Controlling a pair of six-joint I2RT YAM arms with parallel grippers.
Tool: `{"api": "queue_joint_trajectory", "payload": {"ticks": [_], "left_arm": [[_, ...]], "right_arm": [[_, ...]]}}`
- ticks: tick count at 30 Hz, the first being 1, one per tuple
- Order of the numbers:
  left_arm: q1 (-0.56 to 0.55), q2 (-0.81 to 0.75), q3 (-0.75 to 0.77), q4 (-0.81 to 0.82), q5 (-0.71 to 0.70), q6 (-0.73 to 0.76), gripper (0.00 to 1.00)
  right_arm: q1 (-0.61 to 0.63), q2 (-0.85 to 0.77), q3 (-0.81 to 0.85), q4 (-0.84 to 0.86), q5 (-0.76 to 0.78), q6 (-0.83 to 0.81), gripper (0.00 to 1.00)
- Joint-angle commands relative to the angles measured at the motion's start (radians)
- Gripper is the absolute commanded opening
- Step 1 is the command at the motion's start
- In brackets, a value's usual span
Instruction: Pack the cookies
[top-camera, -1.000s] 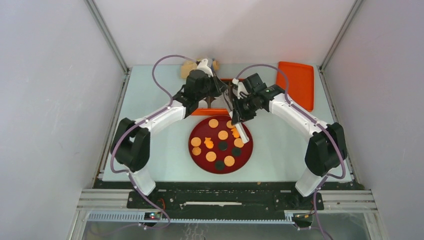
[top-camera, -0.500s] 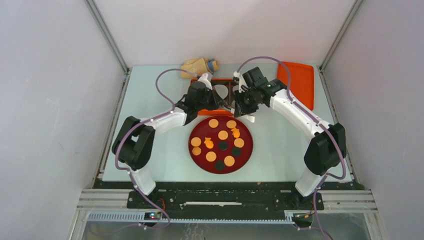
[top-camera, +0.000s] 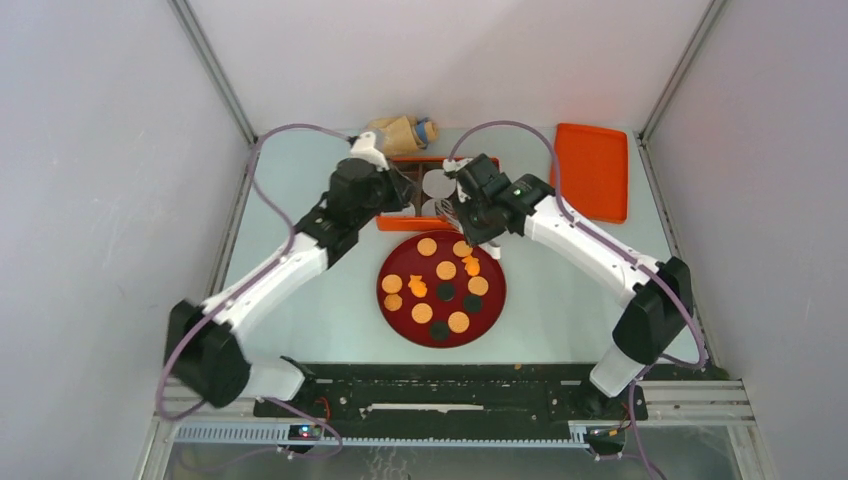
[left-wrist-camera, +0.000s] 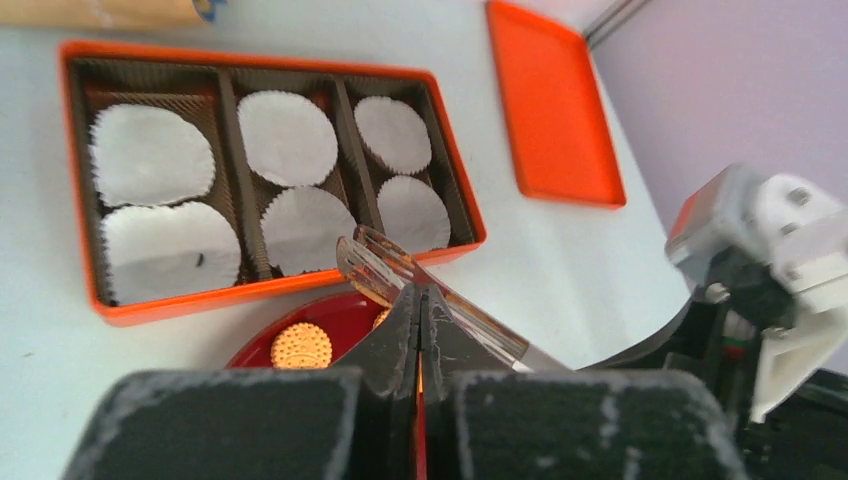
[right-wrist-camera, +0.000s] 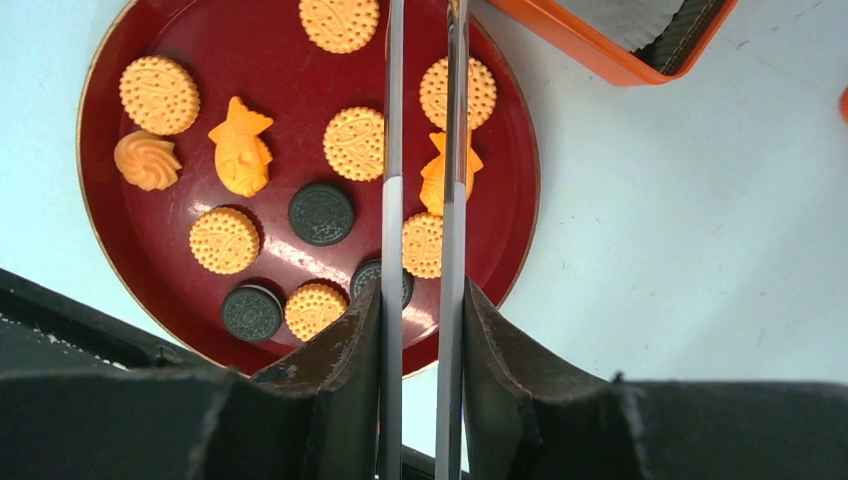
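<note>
Several round orange-tan cookies (right-wrist-camera: 354, 143), two bright orange fish-shaped cookies (right-wrist-camera: 241, 145) and a few dark round ones (right-wrist-camera: 321, 213) lie on the red plate (right-wrist-camera: 250, 60), which also shows in the top view (top-camera: 400, 262). My right gripper (right-wrist-camera: 422, 290) (top-camera: 470, 222) is shut on clear tongs (right-wrist-camera: 391, 150), which reach across the plate's far side. The tong arms stand apart with nothing between them. My left gripper (left-wrist-camera: 420, 292) (top-camera: 408, 203) is shut and empty, above the left part of the orange box, left of the tong tip (left-wrist-camera: 365, 262).
An orange box (left-wrist-camera: 270, 290) (top-camera: 392, 224) with three rows of white paper liners (left-wrist-camera: 288, 137) stands just behind the plate. Its orange lid (top-camera: 592, 170) (left-wrist-camera: 550, 100) lies at the back right. A tan bag (top-camera: 400, 130) lies behind the box.
My right gripper has carried the tongs from over the plate back toward the box, then slightly left. My left arm has stretched out, its elbow swinging down-left and its gripper shifting left.
</note>
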Motion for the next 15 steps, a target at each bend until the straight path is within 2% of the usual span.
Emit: {"api": "queue_joint_trajectory", "payload": {"ticks": [1,5,8,10,15], "left_arm": [[0.0,-0.172,-0.105,-0.038,-0.121,0.044,0.0],[-0.003,-0.242,-0.151,-0.068,-0.125,0.038,0.0],[-0.015,-0.259,-0.166,-0.094,-0.127,0.04,0.0],[-0.027,-0.27,-0.182,-0.097,-0.133,0.041,0.0],[-0.038,-0.305,-0.212,-0.102,-0.143,0.027,0.0]], "right_arm": [[0.091,-0.117,-0.016,0.0,0.185,0.012,0.35],[0.137,-0.159,-0.041,-0.033,0.179,0.054,0.4],[0.176,-0.2,-0.081,-0.039,0.167,0.094,0.58],[0.193,-0.226,-0.129,-0.02,0.14,0.117,0.66],[0.213,-0.241,-0.196,0.002,0.075,0.154,0.66]]}}
